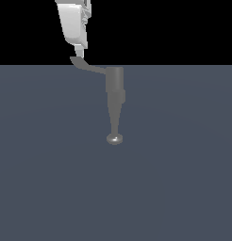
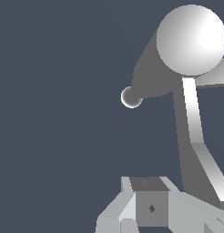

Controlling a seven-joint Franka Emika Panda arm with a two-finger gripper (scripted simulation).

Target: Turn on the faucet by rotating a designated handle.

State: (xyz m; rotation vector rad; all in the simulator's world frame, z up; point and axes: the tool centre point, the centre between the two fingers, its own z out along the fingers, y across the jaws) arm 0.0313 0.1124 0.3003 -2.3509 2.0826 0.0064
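The grey faucet (image 1: 115,84) stands upright, and its tapering spout ends in a shiny round tip (image 1: 114,139). The handle (image 1: 87,67) is a thin flat lever jutting from the body toward the exterior view's left, with an upturned paddle end. My white gripper (image 1: 79,52) hangs right over that paddle end, fingertips at or just above it, and I see no gap between the fingers. In the wrist view the faucet (image 2: 191,40) shows its bright round top, with the spout tip (image 2: 131,97) beyond. The handle (image 2: 196,123) runs alongside my gripper (image 2: 150,200).
A flat dark grey-blue floor (image 1: 184,188) surrounds the faucet. Nothing else stands on it.
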